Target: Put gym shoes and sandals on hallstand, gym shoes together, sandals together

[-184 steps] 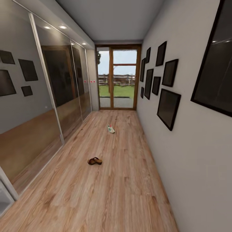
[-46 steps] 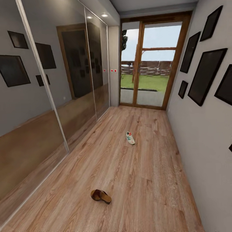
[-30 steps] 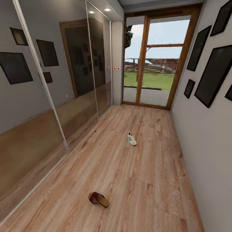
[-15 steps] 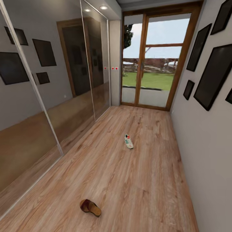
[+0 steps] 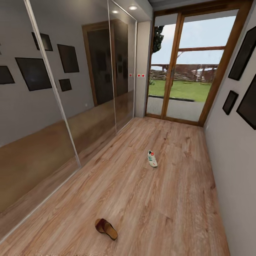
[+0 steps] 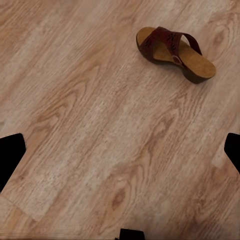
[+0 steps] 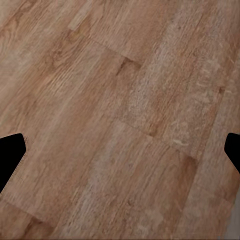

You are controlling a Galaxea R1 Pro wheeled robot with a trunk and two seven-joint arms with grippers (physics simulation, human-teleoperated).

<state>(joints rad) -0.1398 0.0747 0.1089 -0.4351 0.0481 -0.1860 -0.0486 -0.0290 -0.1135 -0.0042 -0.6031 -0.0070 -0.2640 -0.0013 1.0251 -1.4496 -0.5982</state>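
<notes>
I am on my way down the corridor with nothing picked up yet, and both shoes I can see lie loose on the corridor floor (image 5: pixel 149 199), which is why I am carrying my arms low and pointed downward. The nearer sandal (image 5: pixel 106 228) rests flat on its sole just ahead of me, toward my left side, its woven band up and footbed exposed, well apart from the mirrored wardrobe doors (image 5: pixel 53 106) along the left wall. My left wrist camera looks straight down on that sandal (image 6: pixel 175 53), with bare planks all round it, so I judge a grasp from above has free room on every side. My left claw (image 6: pixel 120 150) is released, its dark fingertips (image 6: pixel 10 155) spread wide at the frame edges with only floor between them. My right claw (image 7: pixel 120 150) is spread wide too, holding nothing, over plain boards. Farther on, near the middle of the corridor, one gym shoe (image 5: pixel 152 158) lies on its sole, toe roughly toward me, well apart from the sandal and clear of the picture-hung right wall (image 5: pixel 231 149). Beyond it the glazed garden door (image 5: pixel 185 71) closes the passage. The corridor is narrow, walled on both sides, so my room to move runs mainly forward and back. I see no shoe rack from here, and the second sandal and second gym shoe are not where I am looking, so I judge the first pick is the sandal.
</notes>
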